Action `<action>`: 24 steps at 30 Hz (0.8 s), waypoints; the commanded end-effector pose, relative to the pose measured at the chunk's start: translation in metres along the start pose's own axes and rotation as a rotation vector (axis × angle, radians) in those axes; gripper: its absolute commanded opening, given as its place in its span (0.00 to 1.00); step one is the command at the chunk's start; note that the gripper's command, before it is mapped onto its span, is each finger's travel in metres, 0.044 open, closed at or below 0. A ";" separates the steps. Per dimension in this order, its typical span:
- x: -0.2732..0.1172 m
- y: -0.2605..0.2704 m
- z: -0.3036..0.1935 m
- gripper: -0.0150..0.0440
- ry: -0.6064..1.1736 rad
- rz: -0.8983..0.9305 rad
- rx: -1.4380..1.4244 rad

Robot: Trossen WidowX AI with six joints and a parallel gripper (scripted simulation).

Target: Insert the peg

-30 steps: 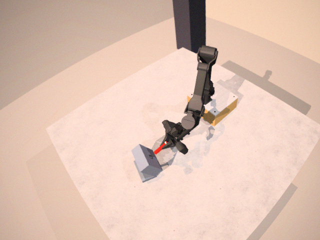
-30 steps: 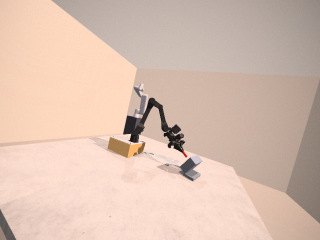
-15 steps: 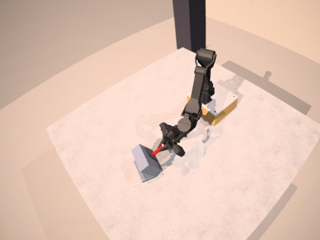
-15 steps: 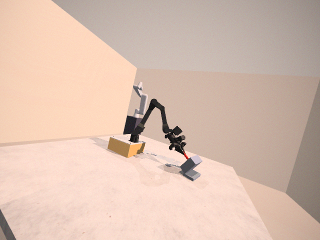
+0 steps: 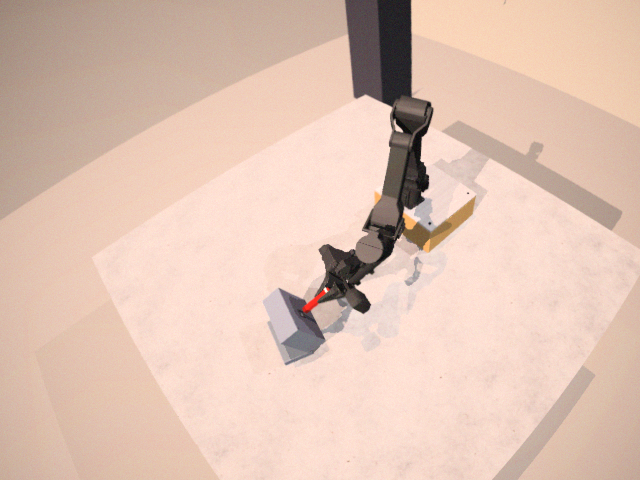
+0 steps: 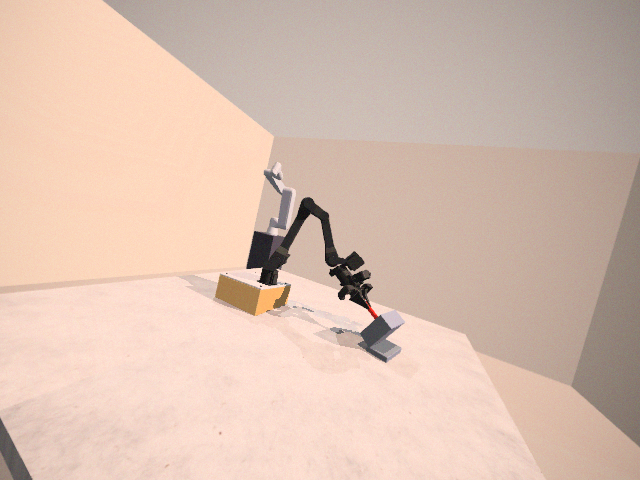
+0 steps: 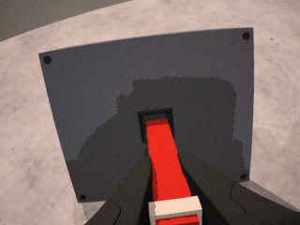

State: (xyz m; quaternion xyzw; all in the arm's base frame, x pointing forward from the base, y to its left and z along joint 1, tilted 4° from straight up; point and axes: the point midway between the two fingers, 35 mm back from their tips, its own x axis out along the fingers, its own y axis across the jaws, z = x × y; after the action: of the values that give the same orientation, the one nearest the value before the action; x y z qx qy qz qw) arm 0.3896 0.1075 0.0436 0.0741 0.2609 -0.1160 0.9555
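A red square-sided peg (image 5: pixel 312 303) (image 6: pixel 371 311) (image 7: pixel 165 145) with a white band near its top end is held tilted, its bottom end towards the panel. The sloped grey panel (image 5: pixel 311 326) (image 6: pixel 376 329) (image 7: pixel 89 103) has a dark-rimmed square hole (image 7: pixel 156 115) in its face. In the wrist view the peg's bottom end overlaps the hole, and its sides look roughly in line with the hole's sides. Whether the end is inside or just at the mouth cannot be told. My gripper (image 5: pixel 321 296) (image 6: pixel 367 302) (image 7: pixel 164 163) is shut on the peg, just in front of the panel. The peg hides the hole's lower part.
The arm's base stands on an orange-sided box (image 5: pixel 449 227) (image 6: pixel 237 294) behind the gripper. A dark pillar (image 5: pixel 379 51) (image 6: pixel 264 250) stands beyond the table's back edge, with a white arm (image 6: pixel 285 206) on it. The panel's flat foot (image 6: pixel 385 351) rests on the table (image 5: pixel 439 387) (image 6: pixel 206 392).
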 end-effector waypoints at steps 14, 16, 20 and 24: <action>0.005 0.000 -0.003 0.25 0.001 -0.002 0.000; 0.006 0.000 -0.004 0.25 0.001 -0.002 0.000; 0.008 0.000 -0.004 0.25 0.001 -0.002 0.000; 0.010 0.000 -0.004 0.25 0.001 -0.002 0.000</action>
State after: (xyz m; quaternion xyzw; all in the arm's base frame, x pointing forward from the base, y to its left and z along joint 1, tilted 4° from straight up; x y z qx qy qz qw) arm 0.3947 0.1063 0.0381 0.0761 0.2586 -0.1182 0.9557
